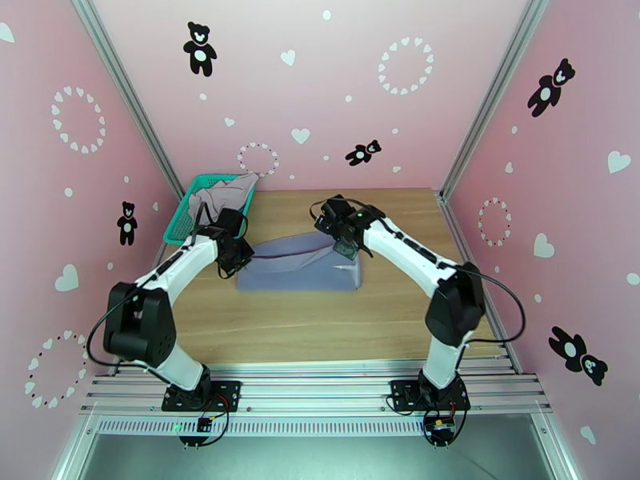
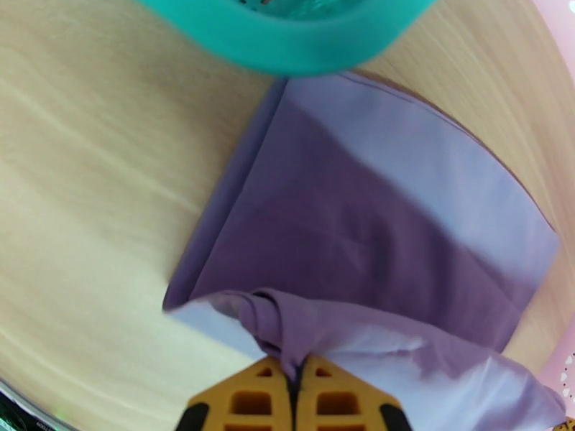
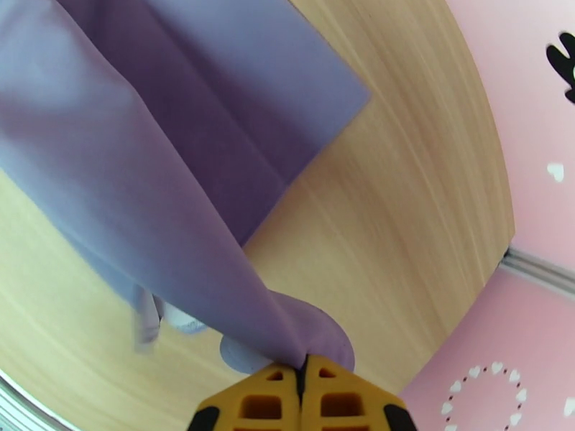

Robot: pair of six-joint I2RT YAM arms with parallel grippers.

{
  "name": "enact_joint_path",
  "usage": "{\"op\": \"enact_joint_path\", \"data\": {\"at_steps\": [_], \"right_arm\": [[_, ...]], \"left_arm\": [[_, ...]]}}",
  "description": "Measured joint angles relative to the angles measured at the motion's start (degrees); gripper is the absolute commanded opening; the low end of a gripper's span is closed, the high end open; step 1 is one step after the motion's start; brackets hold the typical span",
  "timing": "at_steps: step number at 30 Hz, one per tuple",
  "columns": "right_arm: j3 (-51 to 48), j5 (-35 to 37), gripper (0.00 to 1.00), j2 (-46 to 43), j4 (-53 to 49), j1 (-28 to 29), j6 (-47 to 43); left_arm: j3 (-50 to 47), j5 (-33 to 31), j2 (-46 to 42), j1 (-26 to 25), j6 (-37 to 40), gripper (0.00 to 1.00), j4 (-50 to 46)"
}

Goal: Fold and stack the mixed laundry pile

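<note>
So left gripper (image 2: pixel 296 373) and right gripper (image 3: pixel 303 376) each pinch a corner of the lavender garment (image 1: pixel 298 271), held up taut, probably so it folds over evenly.

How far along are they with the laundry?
Barely started. Done: one lavender garment is out on the table, lying flat. In hand: the left gripper and the right gripper are each shut on an edge of it, lifting that edge, probably to fold it over. Left: a mauve-grey garment lies in the green basket, and no folded stack exists yet.
</note>
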Motion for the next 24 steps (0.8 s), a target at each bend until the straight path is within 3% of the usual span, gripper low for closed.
{"op": "enact_joint_path", "data": {"at_steps": [6,14,15,16,17,18,20,21,24], "right_arm": [[9.2,-1.6,0.0,9.7,1.2,-3.1,-2.9],[15.4,-3.1,0.0,17.5,2.3,-5.7,-3.9],[15.7,-3.3,0.0,18.3,2.6,-5.9,-3.9],[15.8,-3.3,0.0,18.8,2.8,-6.1,-3.7],[15.8,-3.3,0.0,19.5,3.2,-6.3,-3.5],[15.9,-3.3,0.0,20.1,3.7,-6.4,-3.3],[16.3,-3.3,0.0,21.3,4.3,-6.6,-2.4],[16.5,-3.3,0.05,21.9,4.7,-6.7,-1.9],[17.1,-3.1,0.36,22.8,5.3,-7.0,0.7]], "left_arm": [[3.8,-2.3,9.5,0.0,0.0,0.0,1.3],[9.3,-4.8,13.6,0.0,-0.7,0.0,1.4],[9.6,-5.2,13.9,0.0,-0.8,0.04,1.4],[9.6,-5.5,14.1,0.0,-0.9,0.14,1.4],[9.6,-5.7,14.4,0.0,-1.1,0.37,1.3],[9.6,-5.9,14.6,0.0,-1.3,0.52,1.3],[9.6,-6.3,14.8,0.1,-1.7,0.65,1.3],[9.6,-6.4,14.8,0.1,-1.8,0.71,1.3],[9.6,-6.4,14.8,0.0,-2.3,0.87,1.4]]}}
